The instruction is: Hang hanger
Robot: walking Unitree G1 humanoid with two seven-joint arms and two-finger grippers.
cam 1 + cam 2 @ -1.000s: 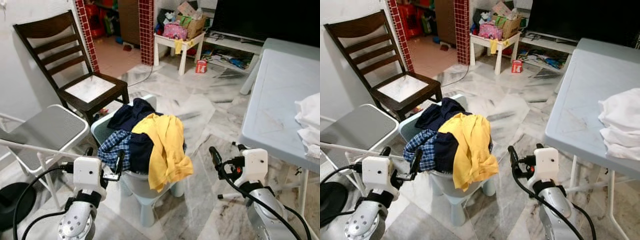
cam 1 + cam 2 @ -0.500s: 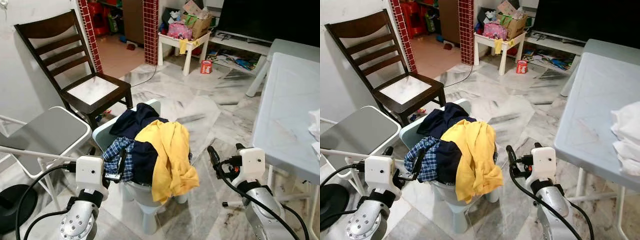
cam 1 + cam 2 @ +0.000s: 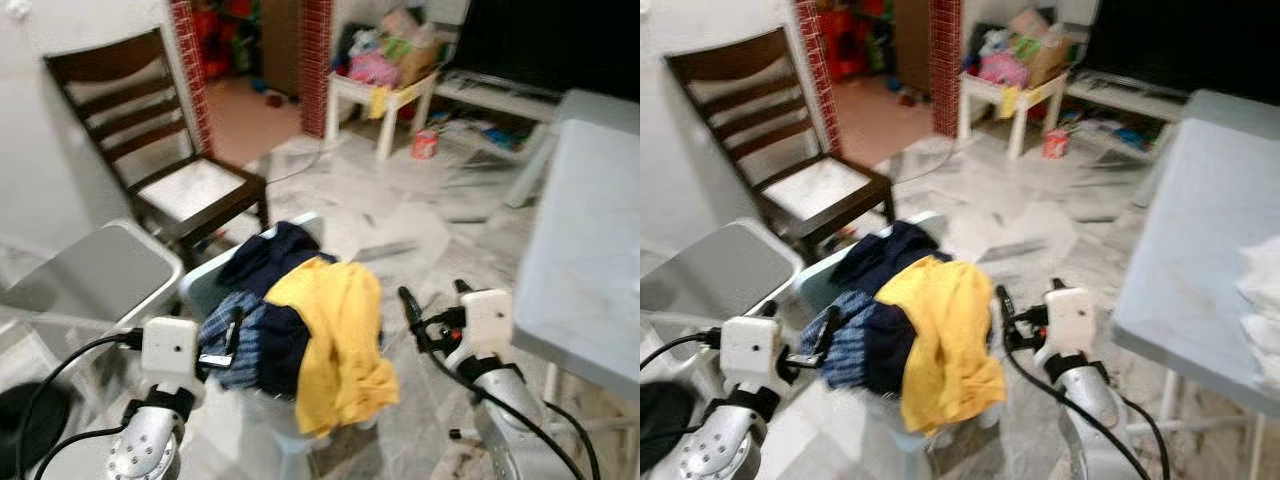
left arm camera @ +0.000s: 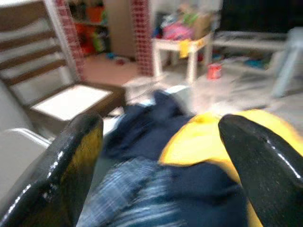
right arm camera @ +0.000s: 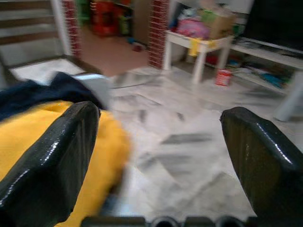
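Marble floor [image 3: 400, 215] – one clothes-heaped stool [image 3: 300, 330] (blurred); two grippers [image 3: 215, 345] [image 3: 430, 305] spread, empty

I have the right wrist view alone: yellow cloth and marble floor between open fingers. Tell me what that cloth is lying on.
Observer: It is heaped with other clothes on a pale plastic stool.
Operator: Give me the left gripper's position.
Observer: The left gripper is open and faces the same heap from the other side, with a blue checked cloth nearest it.
Operator: Report what stands to my right.
Observer: A pale blue-grey table, with white cloth lying near its edge.
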